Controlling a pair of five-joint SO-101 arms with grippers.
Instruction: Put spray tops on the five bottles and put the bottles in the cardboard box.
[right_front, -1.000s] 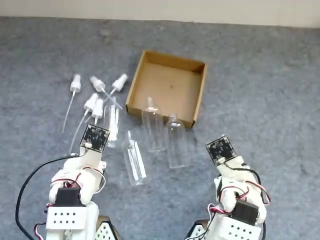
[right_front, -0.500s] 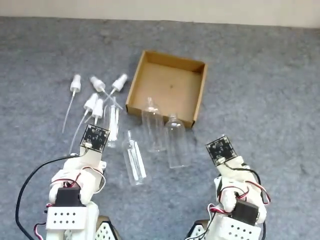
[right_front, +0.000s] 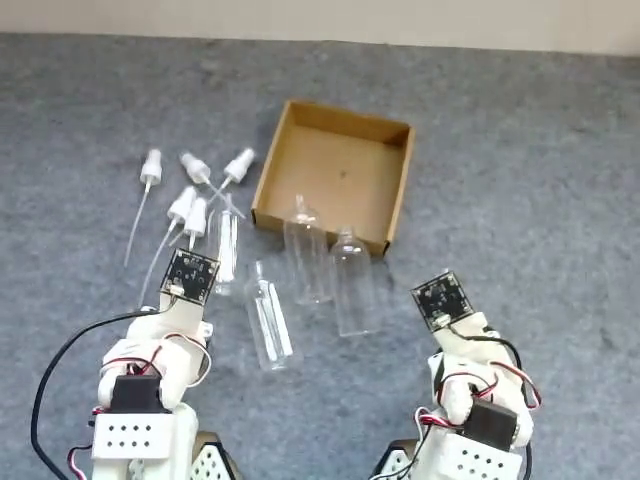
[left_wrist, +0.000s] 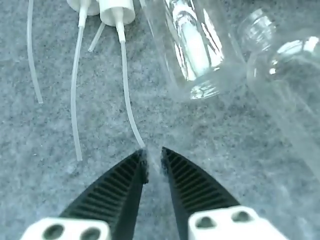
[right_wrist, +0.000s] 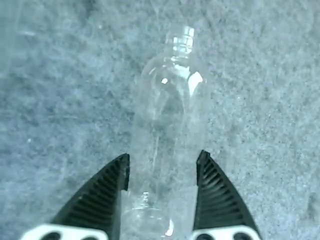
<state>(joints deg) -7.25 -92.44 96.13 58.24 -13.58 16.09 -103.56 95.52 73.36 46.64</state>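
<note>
Plainly, a grey felt-like surface (right_front: 520, 160) runs to a pale wall strip (right_front: 320, 18) at 12 o'clock. The cardboard box (right_front: 402, 190) sits open just toward 12 o'clock of centre, five spray tops (right_front: 195, 168) are scattered at 10 o'clock, and four clear bottles (right_front: 268, 320) lie on their sides around the centre, two with necks against the box wall. The left jaws, at 7 o'clock, are all but closed, a thin slit between the tips, gripping nothing; the tips sit just at the end of one dip tube (left_wrist: 126, 95). The right jaws, at 5 o'clock, stand slightly apart astride the base of a round-shouldered bottle (right_wrist: 170, 120); contact cannot be told.
</note>
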